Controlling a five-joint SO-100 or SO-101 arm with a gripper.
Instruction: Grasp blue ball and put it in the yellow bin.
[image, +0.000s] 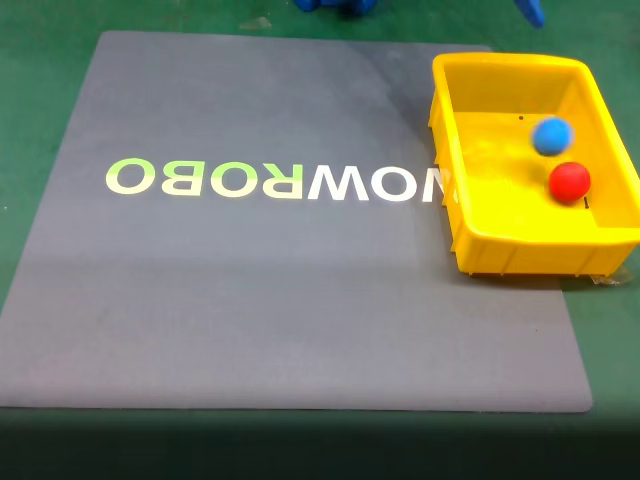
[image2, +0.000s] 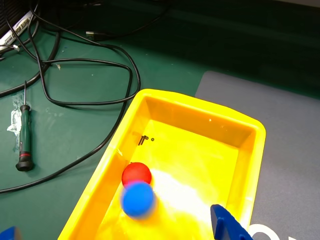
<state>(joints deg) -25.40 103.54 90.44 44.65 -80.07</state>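
Observation:
The blue ball (image: 551, 135) is inside the yellow bin (image: 470, 160), just beside the red ball (image: 569, 181). In the wrist view the blue ball (image2: 137, 199) looks motion-blurred and sits directly in front of the red ball (image2: 136, 174) near the left wall of the bin (image2: 252, 165). My gripper (image2: 114, 222) hangs above the bin and is open. One blue fingertip (image2: 226, 226) shows at the bottom right and a sliver of the other at the bottom left corner, with nothing between them.
The bin stands at the right edge of a grey mat (image: 290, 300) printed with mirrored lettering, on a green table. Black cables (image2: 95, 80) and a screwdriver (image2: 24, 137) lie on the table to the bin's left in the wrist view. Blue arm parts (image: 335, 5) poke in at the fixed view's top edge.

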